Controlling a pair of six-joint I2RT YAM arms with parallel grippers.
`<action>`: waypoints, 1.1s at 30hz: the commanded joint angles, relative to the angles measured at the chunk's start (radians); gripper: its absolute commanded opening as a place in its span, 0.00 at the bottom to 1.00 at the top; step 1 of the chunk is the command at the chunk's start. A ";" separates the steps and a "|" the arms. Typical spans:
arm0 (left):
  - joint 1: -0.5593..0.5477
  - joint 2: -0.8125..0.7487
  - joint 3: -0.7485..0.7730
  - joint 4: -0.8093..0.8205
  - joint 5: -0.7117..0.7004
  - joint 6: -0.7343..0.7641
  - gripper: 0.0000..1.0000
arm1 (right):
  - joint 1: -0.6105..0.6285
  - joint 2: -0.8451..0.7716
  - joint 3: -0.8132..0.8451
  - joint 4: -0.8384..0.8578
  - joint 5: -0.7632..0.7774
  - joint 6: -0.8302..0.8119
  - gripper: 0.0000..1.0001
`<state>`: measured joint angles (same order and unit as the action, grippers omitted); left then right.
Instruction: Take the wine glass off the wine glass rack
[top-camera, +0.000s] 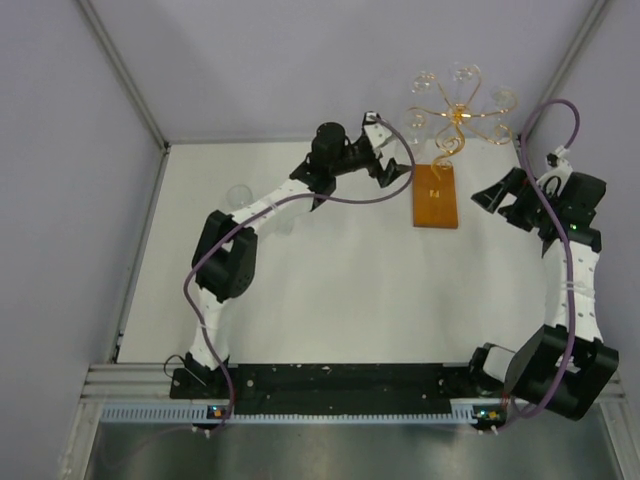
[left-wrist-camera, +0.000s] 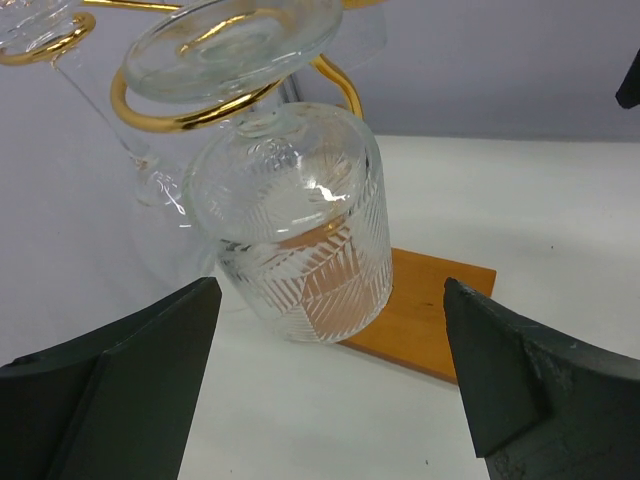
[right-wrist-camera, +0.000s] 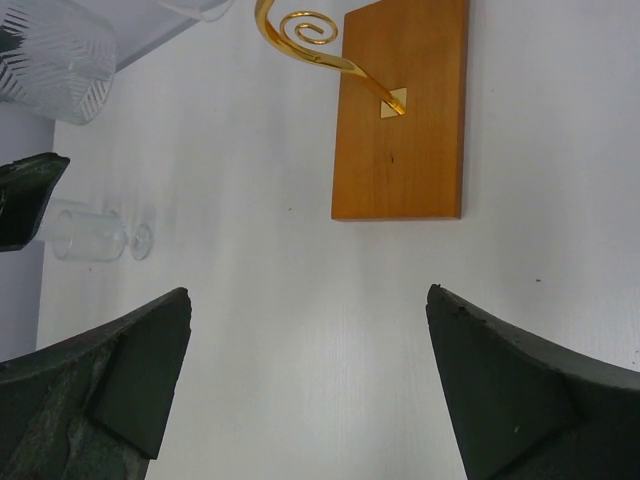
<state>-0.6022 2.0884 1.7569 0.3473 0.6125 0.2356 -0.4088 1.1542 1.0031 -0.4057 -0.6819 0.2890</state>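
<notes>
Right gripper (right-wrist-camera: 308, 312): fingers wide, empty, right of the gold wire wine glass rack (top-camera: 436, 196) on its orange-brown wooden base.
Left gripper (top-camera: 393, 173): fingers wide, empty, left of rack.
Clear cut-pattern wine glass (left-wrist-camera: 300, 240): hangs upside down from rack's scroll arm, facing left gripper, untouched.

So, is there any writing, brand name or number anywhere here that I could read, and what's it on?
None: no text can be read in any view.
The wine glass rack has a bare wooden base with a small gold plate, no lettering.
The hanging wine glass carries only a cut line pattern, no mark.
</notes>
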 joint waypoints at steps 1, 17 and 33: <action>-0.014 0.039 0.039 0.191 -0.069 -0.044 0.98 | -0.004 0.019 0.068 0.056 -0.008 0.000 0.99; -0.042 0.122 0.081 0.309 -0.108 -0.105 0.89 | -0.005 0.012 0.040 0.004 0.012 -0.045 0.99; -0.047 0.078 0.053 0.329 -0.169 -0.174 0.00 | -0.004 0.041 0.054 -0.016 0.025 -0.065 0.99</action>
<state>-0.6483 2.2284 1.8149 0.5827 0.4732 0.0956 -0.4088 1.2057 1.0218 -0.4328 -0.6582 0.2443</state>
